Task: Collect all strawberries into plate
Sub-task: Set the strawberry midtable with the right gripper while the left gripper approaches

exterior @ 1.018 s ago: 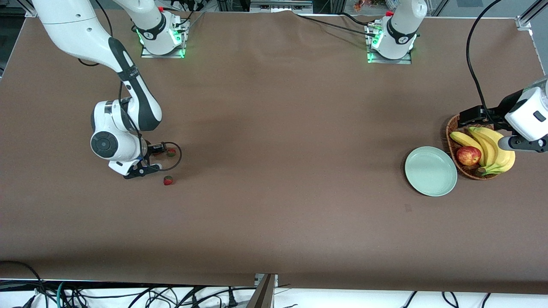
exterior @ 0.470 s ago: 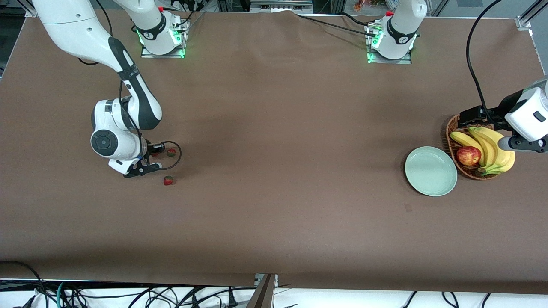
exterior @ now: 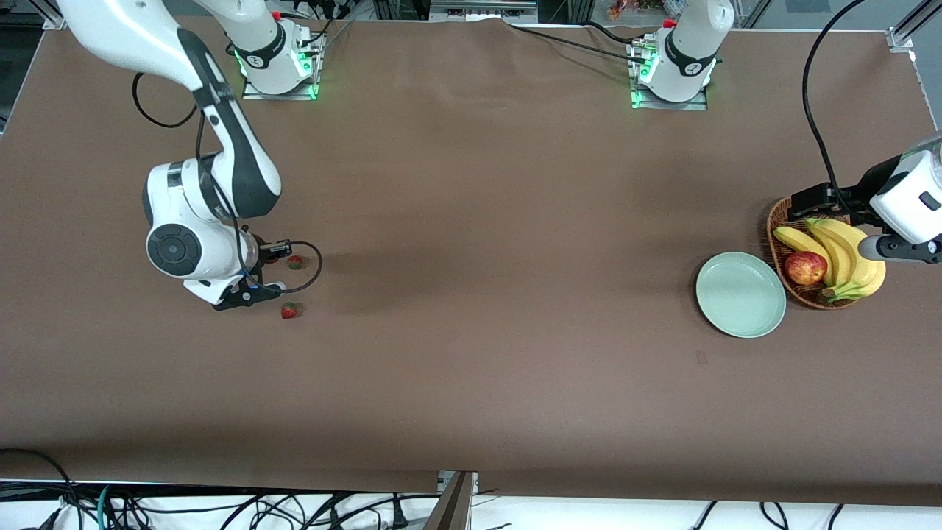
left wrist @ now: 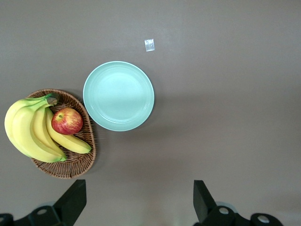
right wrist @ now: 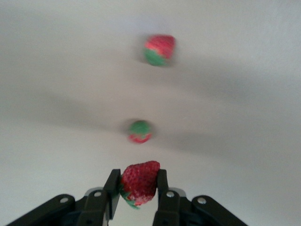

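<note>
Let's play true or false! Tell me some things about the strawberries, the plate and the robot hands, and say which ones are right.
1. The right gripper is pinching a strawberry. True.
2. Two other strawberries lie on the table. True.
3. The plate already has a strawberry on it. False: the plate has nothing on it.
4. The apple sits on the plate. False: it is in the basket with the bananas.
5. The left gripper is shut on a banana. False: it is open and holds nothing, up in the air beside the basket and plate.
</note>
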You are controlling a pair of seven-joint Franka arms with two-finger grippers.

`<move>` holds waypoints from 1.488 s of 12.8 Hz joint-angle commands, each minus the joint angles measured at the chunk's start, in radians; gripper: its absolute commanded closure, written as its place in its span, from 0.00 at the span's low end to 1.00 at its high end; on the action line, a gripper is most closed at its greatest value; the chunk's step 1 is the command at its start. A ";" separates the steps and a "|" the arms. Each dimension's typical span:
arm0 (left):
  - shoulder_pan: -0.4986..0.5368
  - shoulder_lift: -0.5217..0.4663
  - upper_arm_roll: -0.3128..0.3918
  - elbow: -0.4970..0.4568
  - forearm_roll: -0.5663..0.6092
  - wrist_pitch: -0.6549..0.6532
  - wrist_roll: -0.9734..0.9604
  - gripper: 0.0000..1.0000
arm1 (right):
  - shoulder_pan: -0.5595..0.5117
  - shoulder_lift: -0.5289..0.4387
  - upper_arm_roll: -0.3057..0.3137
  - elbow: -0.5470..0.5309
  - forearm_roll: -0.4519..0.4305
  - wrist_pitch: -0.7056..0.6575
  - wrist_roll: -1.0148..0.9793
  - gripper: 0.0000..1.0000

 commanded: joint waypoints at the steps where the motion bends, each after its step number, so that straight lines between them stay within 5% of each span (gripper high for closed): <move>1: 0.001 0.019 0.002 0.037 -0.008 -0.013 0.000 0.00 | 0.072 0.021 0.010 0.172 0.012 -0.138 0.099 0.77; 6: 0.001 0.021 0.002 0.039 -0.008 -0.013 0.000 0.00 | 0.211 0.026 0.010 0.266 0.260 -0.134 0.289 0.75; 9: 0.001 0.022 0.002 0.039 -0.008 -0.013 0.002 0.00 | 0.323 0.102 0.010 0.364 0.257 -0.081 0.409 0.68; 19: 0.003 0.022 0.002 0.039 -0.008 -0.013 0.002 0.00 | 0.705 0.441 0.000 0.461 0.211 0.631 0.986 0.68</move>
